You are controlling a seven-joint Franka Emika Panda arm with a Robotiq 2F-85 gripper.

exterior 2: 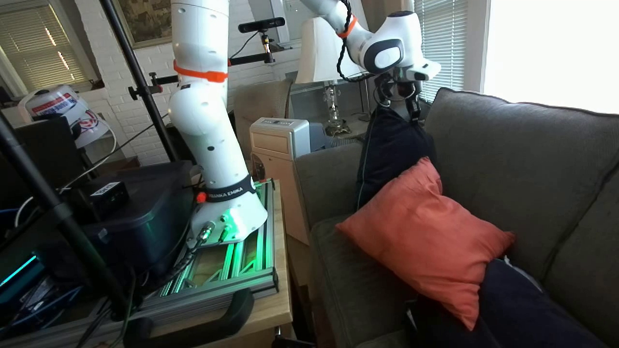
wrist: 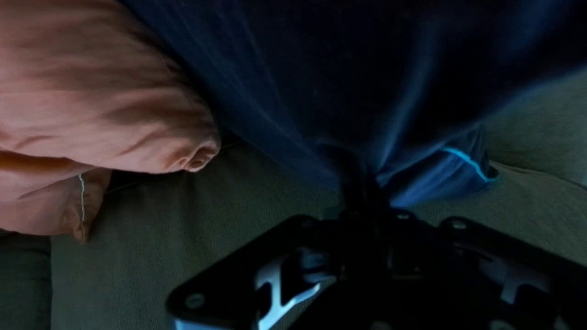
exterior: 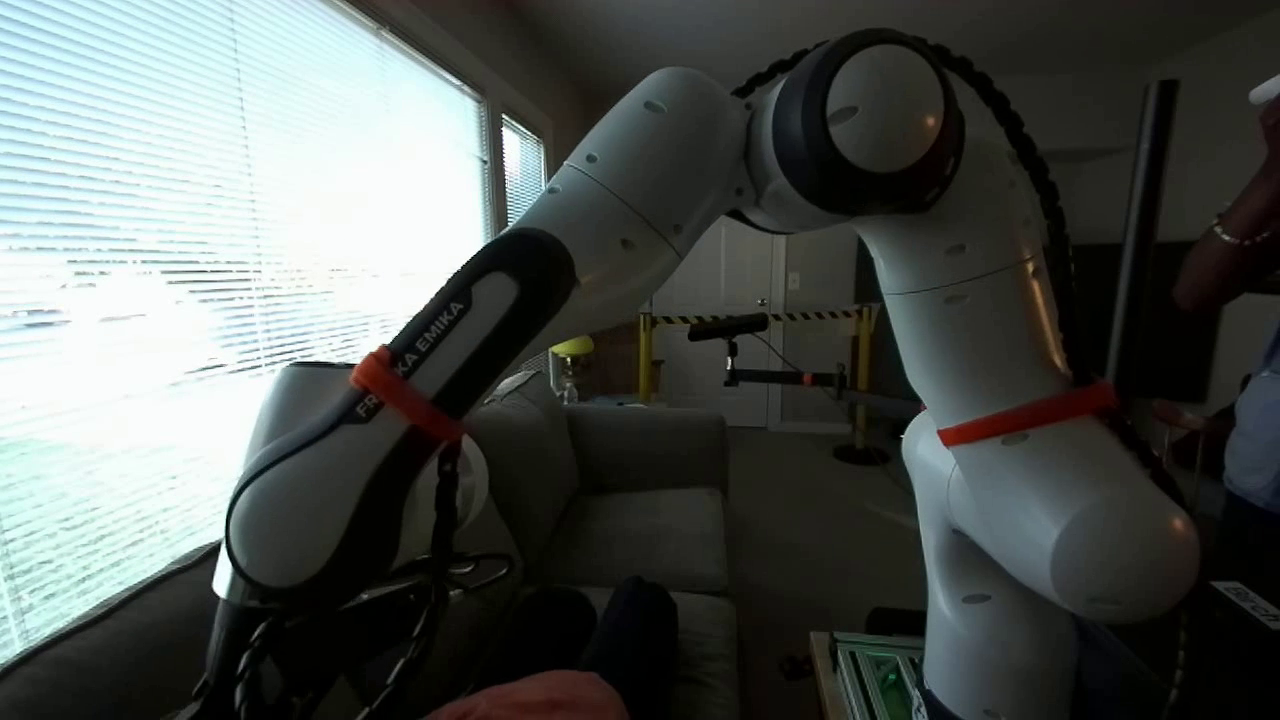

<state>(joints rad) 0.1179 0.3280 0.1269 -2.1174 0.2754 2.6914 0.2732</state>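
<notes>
My gripper (wrist: 360,183) is shut on a gathered fold of a navy pillow (wrist: 293,78) with light blue piping. The pillow fans out from the jaws in the wrist view. In an exterior view the gripper (exterior 2: 413,113) is at the top of the navy pillow (exterior 2: 391,145), which stands tilted against the sofa arm. A coral pillow (exterior 2: 420,232) leans beside it, its corner overlapping the navy one. The coral pillow also shows in the wrist view (wrist: 101,91). In an exterior view the jaws are below the frame edge and only part of the coral pillow (exterior: 550,698) shows.
The grey sofa (exterior 2: 532,154) runs along the bright window (exterior: 250,200). Another navy pillow (exterior 2: 527,309) lies under the coral one. A lamp (exterior 2: 333,106) and a white appliance (exterior 2: 278,140) stand behind the sofa arm (exterior 2: 329,179). A person (exterior: 1250,430) stands beyond the robot base.
</notes>
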